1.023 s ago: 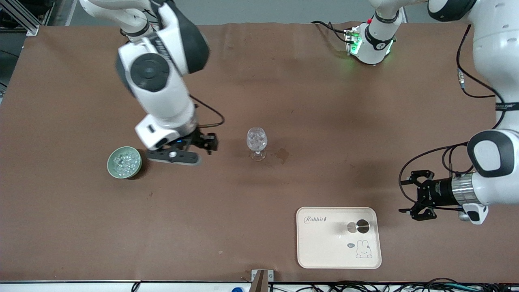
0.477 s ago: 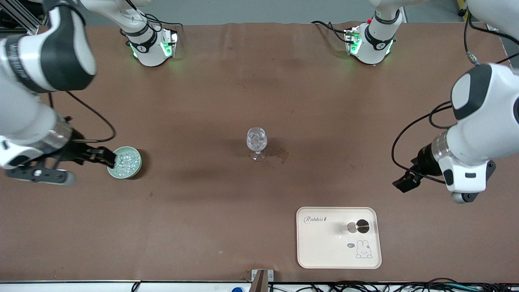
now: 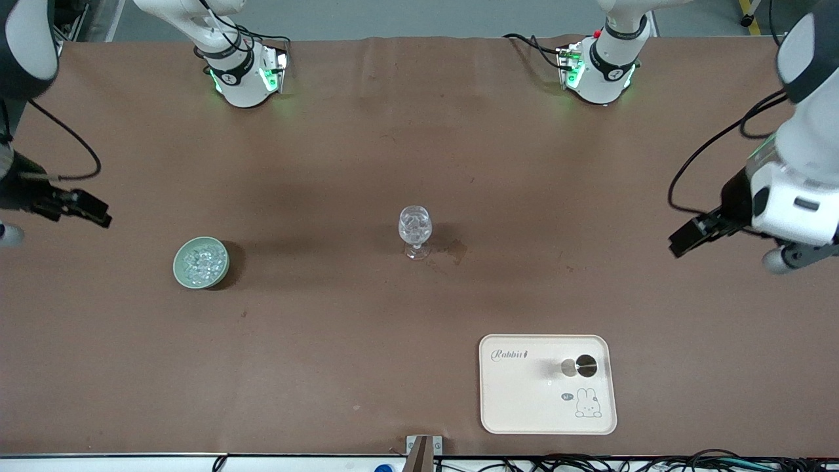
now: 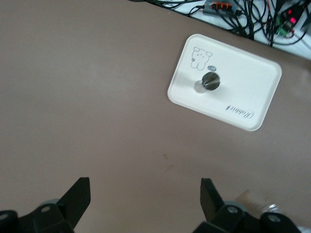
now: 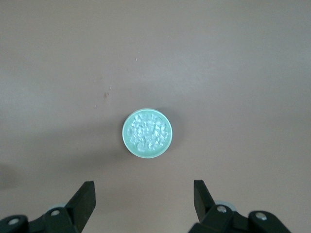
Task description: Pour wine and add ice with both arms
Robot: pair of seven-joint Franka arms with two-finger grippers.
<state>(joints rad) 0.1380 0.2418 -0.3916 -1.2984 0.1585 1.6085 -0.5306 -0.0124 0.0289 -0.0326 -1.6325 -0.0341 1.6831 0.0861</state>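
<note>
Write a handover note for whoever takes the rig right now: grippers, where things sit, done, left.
Left gripper: open, empty, up over the left arm's end of the table.
Right gripper: open, empty, above the green bowl of ice.
Wine glass: mid-table, upright, ice inside.
Tray: nearer the camera, with a small metal piece.
Done: ice in glass.
Left: wine not visibly poured; no bottle in view.

Clear ice (image 3: 200, 262) heaped in green bowl (image 3: 182, 275), more in upright wine glass (image 3: 415, 231)
</note>
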